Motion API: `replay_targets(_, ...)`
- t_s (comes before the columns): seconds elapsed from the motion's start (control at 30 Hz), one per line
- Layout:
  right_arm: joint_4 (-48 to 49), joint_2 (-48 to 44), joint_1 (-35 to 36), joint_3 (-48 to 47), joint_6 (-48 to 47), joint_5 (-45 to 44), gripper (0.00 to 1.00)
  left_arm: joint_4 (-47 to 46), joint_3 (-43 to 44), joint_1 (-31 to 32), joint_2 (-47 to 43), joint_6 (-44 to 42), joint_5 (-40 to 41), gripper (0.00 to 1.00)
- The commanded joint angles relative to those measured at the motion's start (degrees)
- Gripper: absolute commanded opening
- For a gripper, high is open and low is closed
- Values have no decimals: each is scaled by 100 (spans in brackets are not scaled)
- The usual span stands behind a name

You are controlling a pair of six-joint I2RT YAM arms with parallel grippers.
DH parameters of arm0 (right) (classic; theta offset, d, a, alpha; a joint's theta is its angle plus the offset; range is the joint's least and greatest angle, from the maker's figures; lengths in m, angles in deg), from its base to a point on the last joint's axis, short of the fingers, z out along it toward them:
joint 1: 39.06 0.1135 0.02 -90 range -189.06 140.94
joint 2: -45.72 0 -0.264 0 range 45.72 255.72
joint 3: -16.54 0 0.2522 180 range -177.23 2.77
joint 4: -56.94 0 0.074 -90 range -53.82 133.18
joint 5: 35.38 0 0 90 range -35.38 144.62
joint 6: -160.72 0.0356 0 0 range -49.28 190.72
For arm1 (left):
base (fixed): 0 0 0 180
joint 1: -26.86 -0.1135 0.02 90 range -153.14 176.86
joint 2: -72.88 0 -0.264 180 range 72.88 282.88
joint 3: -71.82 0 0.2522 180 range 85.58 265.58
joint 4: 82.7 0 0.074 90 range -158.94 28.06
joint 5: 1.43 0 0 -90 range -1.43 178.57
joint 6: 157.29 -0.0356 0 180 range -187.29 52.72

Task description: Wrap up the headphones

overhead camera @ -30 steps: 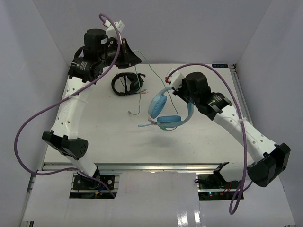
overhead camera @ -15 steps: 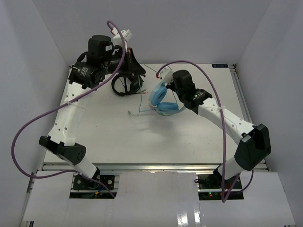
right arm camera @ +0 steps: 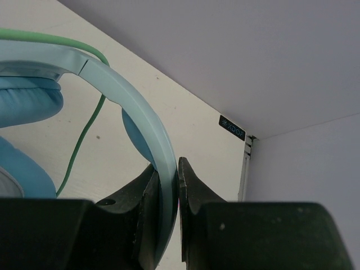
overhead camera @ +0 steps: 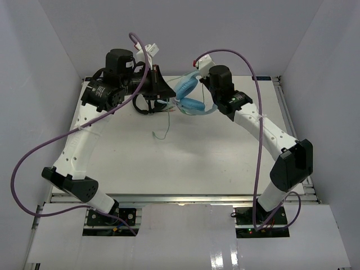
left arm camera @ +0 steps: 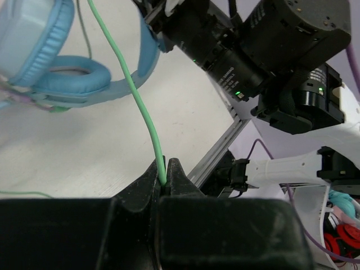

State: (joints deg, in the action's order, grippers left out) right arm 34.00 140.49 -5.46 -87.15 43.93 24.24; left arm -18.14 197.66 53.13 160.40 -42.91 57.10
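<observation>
table (overhead camera: pixel 169 163), far edge; right gripper (right arm camera: pixel 169 169) clamps headphones (right arm camera: pixel 34 95); left gripper (left arm camera: pixel 166 171) pinches cable (left arm camera: pixel 138 95)

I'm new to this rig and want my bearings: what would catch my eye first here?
The light blue headphones are held near the far edge of the table, their band pinched in the right gripper. Just left of them, the left gripper is shut on their thin green cable, which runs up toward the cups. A smaller black pair lies partly hidden by the left gripper.

Two pairs: blue headphones (overhead camera: pixel 191 104), black headphones (overhead camera: pixel 140 107) (two arms — left arm (overhead camera: pixel 79 143), right arm (overhead camera: pixel 264 126)).
</observation>
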Motion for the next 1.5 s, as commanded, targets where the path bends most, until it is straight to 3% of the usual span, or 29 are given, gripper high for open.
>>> replay_targets(0.0,-55,55,-250,-981,1379,191,8,-817,-636,345,-384,472,-145,0)
replay_targets(0.23,-678,-302,-1134,-1294,3147,1962,8,-2058,-1632,1069,-335,744,890,0)
replay_targets(0.43,-656,-682,-2356,-944,4653,4298,8,-2991,-2089,1651,-137,661,1672,1)
replay_targets(0.53,-539,-873,-2620,-722,5149,4911,8,-3411,-2257,1879,19,415,2005,9)
replay_targets(0.6,-449,-985,-2741,-572,5318,5261,8,-3994,-2581,2009,14,228,2133,21)
replay_targets(0.77,-390,-1254,-2991,-360,5600,5820,8,-5431,-3816,2123,-282,-121,2157,46)
replay_targets(0.97,-408,-1454,-3184,-147,5795,6329,8,-6995,-5324,2194,-622,-647,1938,61)
replay_targets(1.2,-647,-1576,-3184,-60,5499,6186,8,-8868,-7145,2366,-1197,-1661,2025,81)
replay_targets(1.47,-725,-1618,-3184,-51,5430,6273,8,-8561,-7709,2366,-1169,-3391,1971,83)
